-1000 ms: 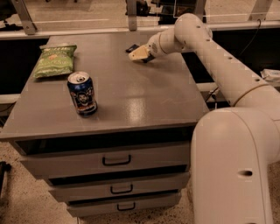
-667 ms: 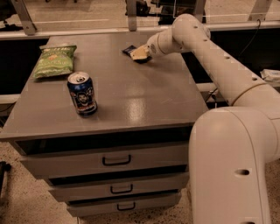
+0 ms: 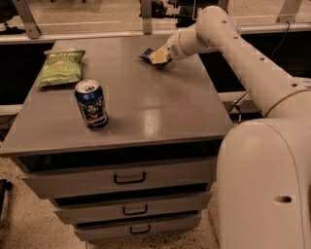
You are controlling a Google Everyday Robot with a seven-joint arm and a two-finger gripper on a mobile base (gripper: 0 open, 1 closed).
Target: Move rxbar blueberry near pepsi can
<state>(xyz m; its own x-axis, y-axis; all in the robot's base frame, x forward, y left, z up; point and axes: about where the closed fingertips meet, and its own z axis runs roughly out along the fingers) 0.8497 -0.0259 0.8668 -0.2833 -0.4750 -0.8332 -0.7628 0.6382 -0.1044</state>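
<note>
Grey flat-topped metal cabinet (image 3: 146, 121) with three stacked grey drawers (image 3: 73, 182), each bearing a dark bar handle (image 3: 129, 178); pale glare patch (image 3: 150, 116) on the top towards its front; speckled beige floor (image 3: 29, 228) below; grey metal frame posts (image 3: 146, 14) behind the far edge; gripper (image 3: 158, 56) low over the far part of the top

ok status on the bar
gripper at the rxbar blueberry, back of table. pepsi can upright front left, well apart. nothing between them.
</note>
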